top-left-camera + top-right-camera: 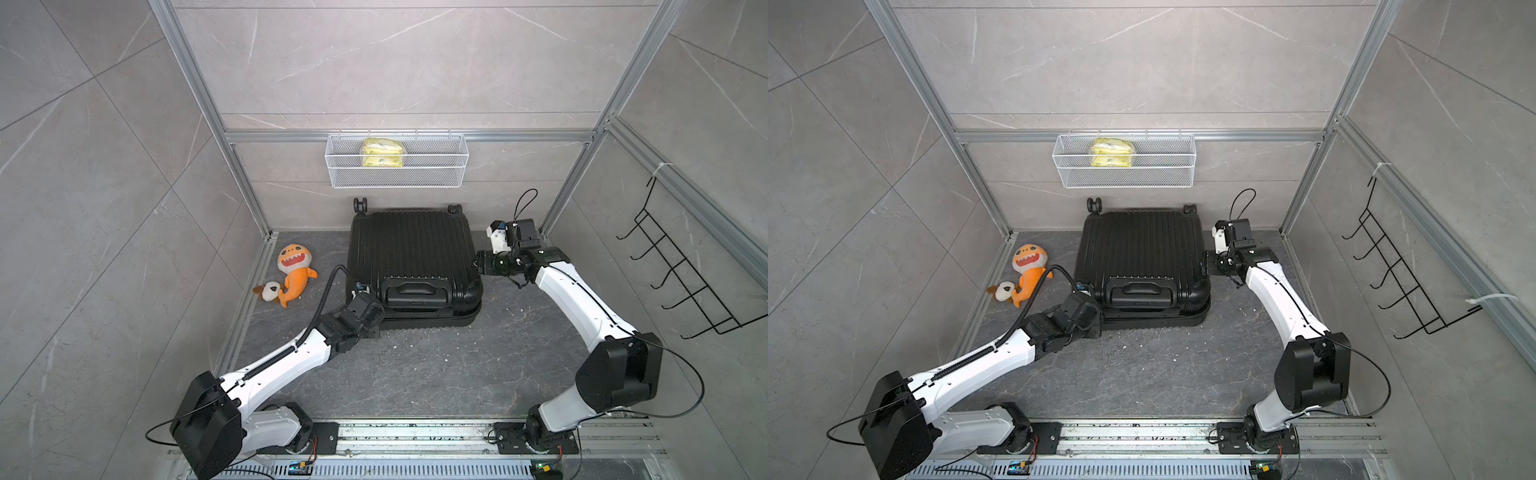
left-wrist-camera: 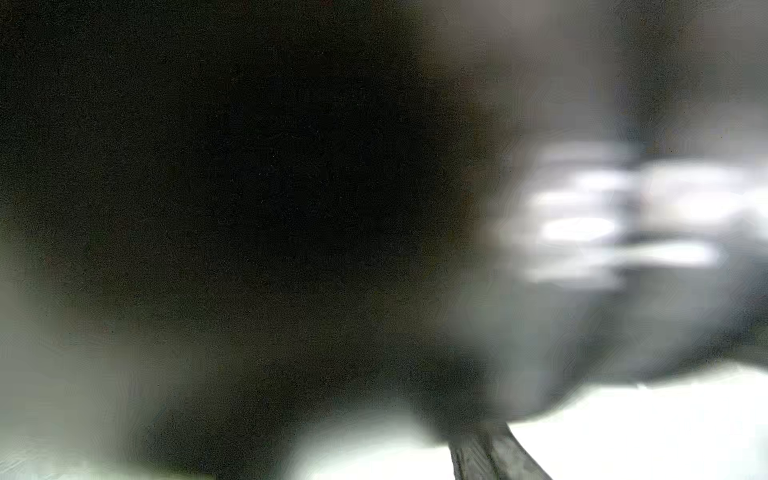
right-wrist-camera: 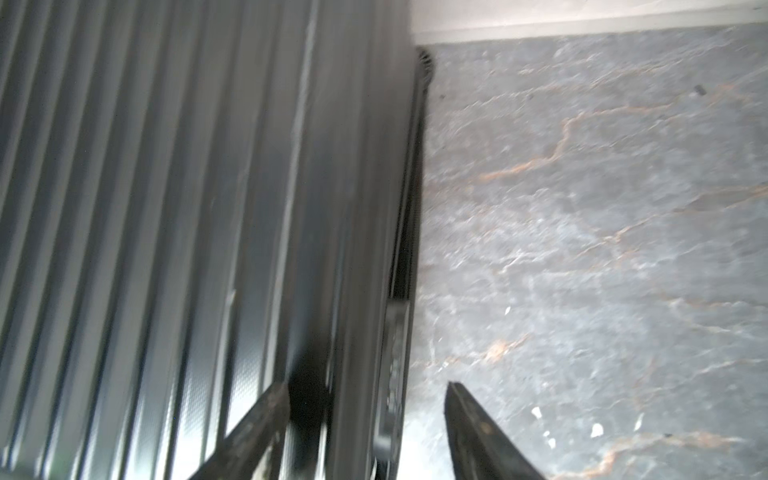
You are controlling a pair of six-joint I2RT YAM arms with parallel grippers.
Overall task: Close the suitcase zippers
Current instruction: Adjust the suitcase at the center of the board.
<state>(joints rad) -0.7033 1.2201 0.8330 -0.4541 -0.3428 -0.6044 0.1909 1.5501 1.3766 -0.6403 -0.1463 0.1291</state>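
Note:
The black ribbed suitcase (image 1: 411,245) (image 1: 1142,245) lies flat at the back of the floor, lid down, handle facing me. My left gripper (image 1: 374,329) presses at its near left corner, fingertips hidden under the wrist. The left wrist view is a dark blur with one finger (image 2: 494,457) showing, so its state is unclear. My right gripper (image 1: 478,264) (image 3: 365,395) is open at the case's right side. One finger (image 3: 270,407) is over the ribbed shell (image 3: 166,208), the other over the floor. The zipper track (image 3: 409,187) runs along the rim between them.
An orange plush toy (image 1: 293,270) and a small brown one (image 1: 270,291) lie left of the case. A white wire basket (image 1: 397,174) holding a yellow packet (image 1: 382,153) hangs on the back wall. A black wire rack (image 1: 681,266) hangs on the right wall.

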